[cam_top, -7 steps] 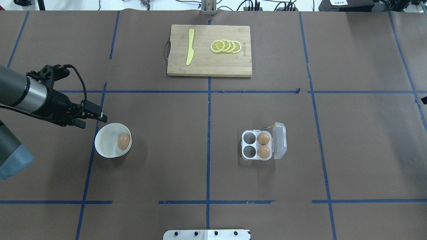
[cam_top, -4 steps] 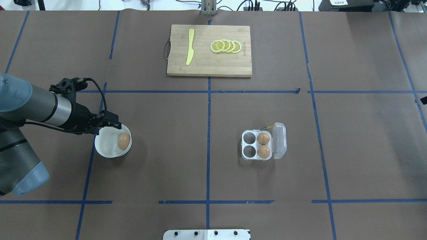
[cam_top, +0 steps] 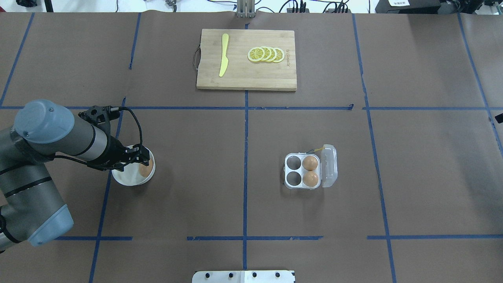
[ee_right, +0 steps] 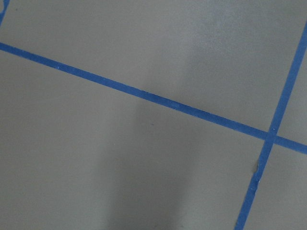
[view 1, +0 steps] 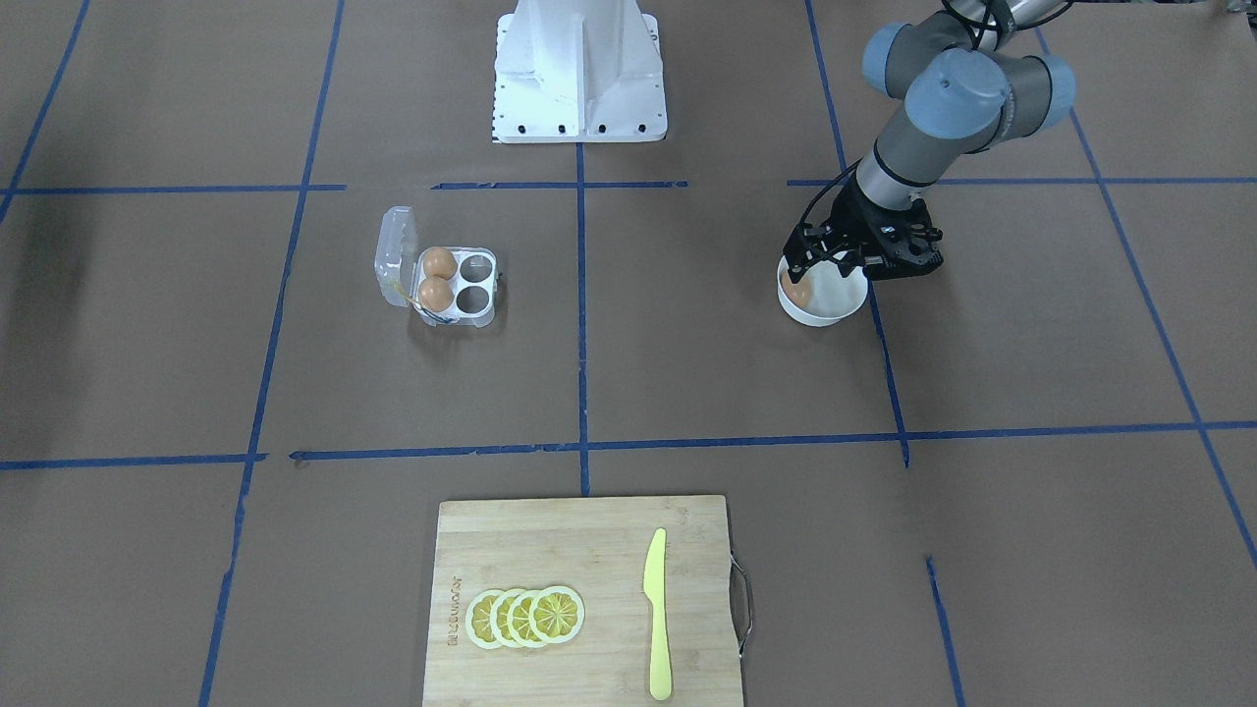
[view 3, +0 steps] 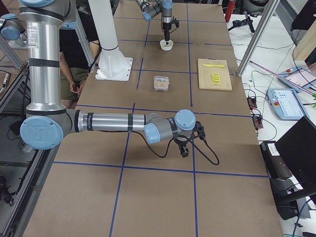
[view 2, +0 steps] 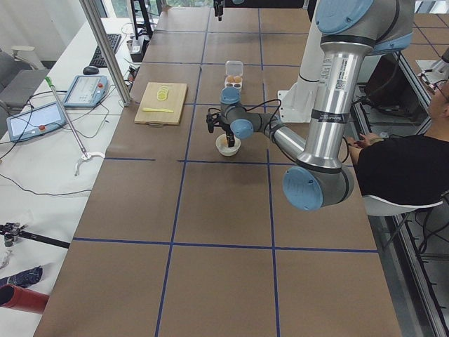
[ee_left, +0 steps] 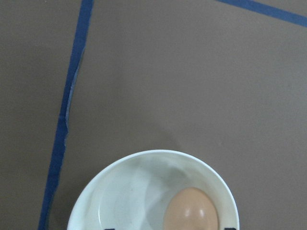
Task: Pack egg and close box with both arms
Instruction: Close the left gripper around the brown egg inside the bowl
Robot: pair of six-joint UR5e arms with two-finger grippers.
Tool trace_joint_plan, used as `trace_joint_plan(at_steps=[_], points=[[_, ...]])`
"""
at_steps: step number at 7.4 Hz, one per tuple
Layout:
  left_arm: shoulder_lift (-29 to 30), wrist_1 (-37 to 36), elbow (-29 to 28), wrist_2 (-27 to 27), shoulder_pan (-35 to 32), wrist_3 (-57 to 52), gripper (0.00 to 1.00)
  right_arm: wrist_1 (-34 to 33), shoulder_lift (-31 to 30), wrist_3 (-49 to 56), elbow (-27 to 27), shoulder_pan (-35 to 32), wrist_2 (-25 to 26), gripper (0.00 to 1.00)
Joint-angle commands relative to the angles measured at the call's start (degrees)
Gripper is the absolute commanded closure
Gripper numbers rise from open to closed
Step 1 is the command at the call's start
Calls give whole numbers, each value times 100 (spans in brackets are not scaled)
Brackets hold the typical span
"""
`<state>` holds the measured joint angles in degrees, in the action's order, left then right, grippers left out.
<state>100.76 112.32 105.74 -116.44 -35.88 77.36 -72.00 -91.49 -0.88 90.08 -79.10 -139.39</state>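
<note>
One orange-brown egg [cam_top: 145, 169] lies in a round white bowl [cam_top: 125, 176] on the left of the table. My left gripper [cam_top: 136, 158] hangs over the bowl beside that egg, jaws open and empty. The left wrist view shows the egg [ee_left: 191, 211] in the bowl [ee_left: 124, 191] just below. The clear box [cam_top: 302, 171] stands right of centre with its lid [cam_top: 329, 165] swung open. Two eggs [cam_top: 310, 170] fill its right cells; the two left cells are empty. My right gripper [view 3: 183, 149] shows only in the exterior right view and at the top edge of the left view, low over bare table; I cannot tell if it is open.
A wooden cutting board [cam_top: 246, 78] lies at the far middle with a yellow knife [cam_top: 224, 55] and lemon slices [cam_top: 266, 54]. The white base block [view 1: 579, 69] stands at the robot's side. Blue tape lines cross the brown table.
My left arm has swung to the right and toward the robot, bringing the gripper from left of the bowl to over it, close to the egg. Box and eggs have not moved.
</note>
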Motion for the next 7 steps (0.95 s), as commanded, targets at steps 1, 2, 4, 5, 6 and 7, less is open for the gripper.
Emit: trace_joint_plan(at_steps=[1,2,4,5,6,7], points=[[22,-35,-35,16,29,-2,25,-7,0,0,-8,0,0,0],[31,-35,-71,16,29,-11,26,-7,0,0,-8,0,0,0],[119,-35,-132,16,64,-19,26,2,0,0,-8,0,0,0],[128,-35,-133,25,64,-19,26,2,0,0,-8,0,0,0],[119,-35,-167,25,73,-28,28,-7,0,0,-8,0,0,0],[119,-26,-185,25,73,-28,29,-7,0,0,-16,0,0,0]])
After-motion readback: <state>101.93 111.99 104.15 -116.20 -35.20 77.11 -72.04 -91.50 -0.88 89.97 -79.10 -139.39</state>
